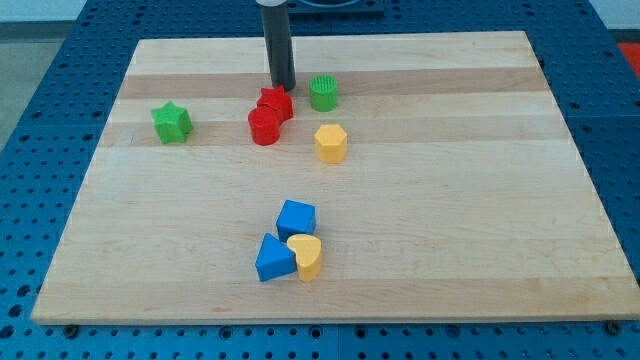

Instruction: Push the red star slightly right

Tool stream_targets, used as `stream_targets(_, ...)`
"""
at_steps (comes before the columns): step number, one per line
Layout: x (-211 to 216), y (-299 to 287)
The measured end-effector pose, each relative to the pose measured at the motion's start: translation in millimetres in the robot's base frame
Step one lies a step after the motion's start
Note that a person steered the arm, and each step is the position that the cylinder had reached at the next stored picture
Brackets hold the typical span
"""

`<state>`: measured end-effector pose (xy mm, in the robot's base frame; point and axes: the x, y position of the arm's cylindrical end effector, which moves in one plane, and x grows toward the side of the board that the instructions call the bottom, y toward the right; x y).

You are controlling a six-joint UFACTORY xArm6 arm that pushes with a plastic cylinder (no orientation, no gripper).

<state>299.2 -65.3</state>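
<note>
The red star (pixel 276 102) lies on the wooden board near the view's top centre. It touches a red cylinder (pixel 264 127) just below and to its left. My tip (pixel 284 86) stands right at the star's upper edge, slightly to its right, and seems to touch it. The dark rod rises straight up out of the view's top.
A green cylinder (pixel 323 92) stands close to the right of the star. A yellow hexagonal block (pixel 330 143) lies below it. A green star (pixel 172 123) is at the left. A blue cube (pixel 296 218), a blue triangular block (pixel 273 259) and a yellow heart (pixel 306 256) cluster near the bottom.
</note>
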Motion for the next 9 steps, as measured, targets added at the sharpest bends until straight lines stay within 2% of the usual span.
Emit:
stream_targets(2, 0.0, 63.0)
stream_targets(4, -0.5, 74.6)
stream_targets(6, -0.6, -26.9)
stream_targets(7, 13.2, -76.4)
stream_targets(9, 34.2, -75.3)
